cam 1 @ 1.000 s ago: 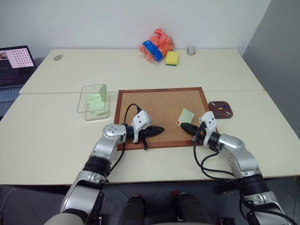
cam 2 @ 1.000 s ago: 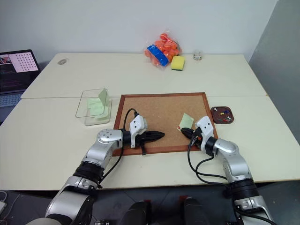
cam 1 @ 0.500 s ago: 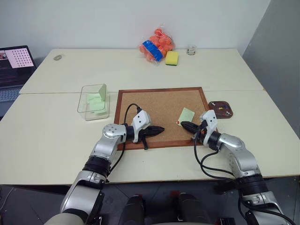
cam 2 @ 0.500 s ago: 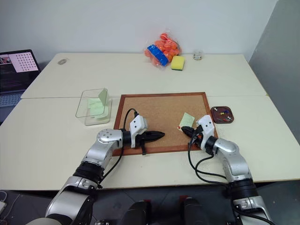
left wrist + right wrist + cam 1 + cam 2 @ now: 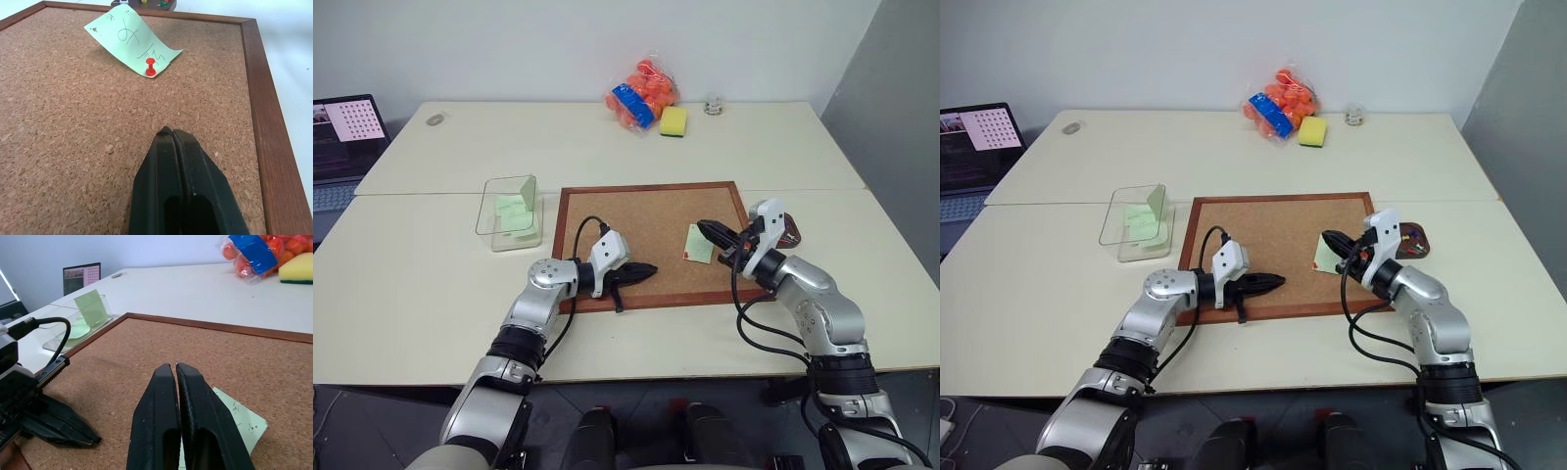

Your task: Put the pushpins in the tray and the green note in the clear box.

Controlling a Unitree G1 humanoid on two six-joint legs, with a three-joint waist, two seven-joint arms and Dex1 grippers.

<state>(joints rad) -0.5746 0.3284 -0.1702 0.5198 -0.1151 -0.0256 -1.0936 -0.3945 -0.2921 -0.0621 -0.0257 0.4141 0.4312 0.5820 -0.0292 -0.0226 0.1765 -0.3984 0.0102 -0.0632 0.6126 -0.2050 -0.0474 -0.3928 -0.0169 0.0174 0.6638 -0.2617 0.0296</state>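
Note:
A pale green note [image 5: 701, 244] lies on the corkboard [image 5: 636, 220], held at its near corner by a red pushpin [image 5: 151, 67]. My right gripper [image 5: 703, 226] hovers shut just above the note with nothing between its fingers. In the right wrist view the note [image 5: 243, 421] shows below the shut right gripper [image 5: 175, 366]. My left gripper [image 5: 651, 269] is shut and empty, low over the board's front edge, pointing towards the note. The dark tray [image 5: 1413, 238] with several coloured pushpins sits right of the board, partly behind my right wrist. The clear box [image 5: 512, 211] left of the board holds green slips.
At the table's far side lie a bag of orange balls [image 5: 641, 91], a yellow-green sponge [image 5: 673, 120] and a small glass [image 5: 713, 103]. A laptop [image 5: 342, 137] sits at the far left. Bare tabletop surrounds the board.
My right gripper has risen from the note's pinned corner and now hangs shut above the note. The left gripper and the red pin have not moved, but the note has turned slightly.

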